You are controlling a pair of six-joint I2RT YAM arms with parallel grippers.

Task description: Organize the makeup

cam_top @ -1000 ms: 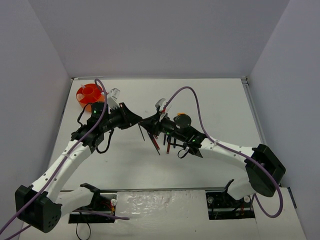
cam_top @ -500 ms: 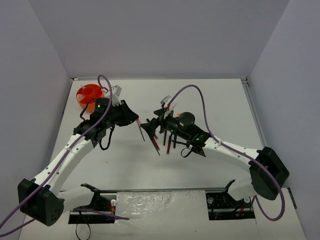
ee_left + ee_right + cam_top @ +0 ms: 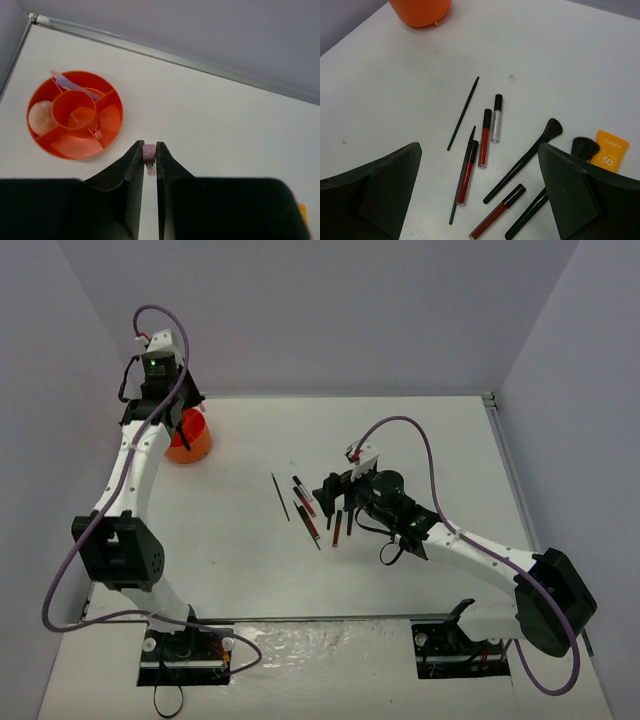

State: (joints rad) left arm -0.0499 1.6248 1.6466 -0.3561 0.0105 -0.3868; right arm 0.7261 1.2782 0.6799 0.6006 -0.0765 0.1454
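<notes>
Left gripper (image 3: 149, 145): closed on a pink-capped pencil (image 3: 148, 150), near the orange compartmented holder (image 3: 119, 102).
Right gripper (image 3: 479, 146): fingers spread wide, empty, over loose lip glosses (image 3: 484, 135) and brushes (image 3: 520, 165).
Handling: probably light, stiff, slick and rolling; pinch mid-shaft.

Left wrist view: pink-tipped item (image 3: 148, 150) pinched in left hand (image 3: 149, 145); only its tip shows, identity unclear. Right wrist view: orange holder (image 3: 420, 10) cut by top edge; orange-white tube (image 3: 610, 152) partly behind a finger (image 3: 585, 200) of right hand (image 3: 479, 150).
</notes>
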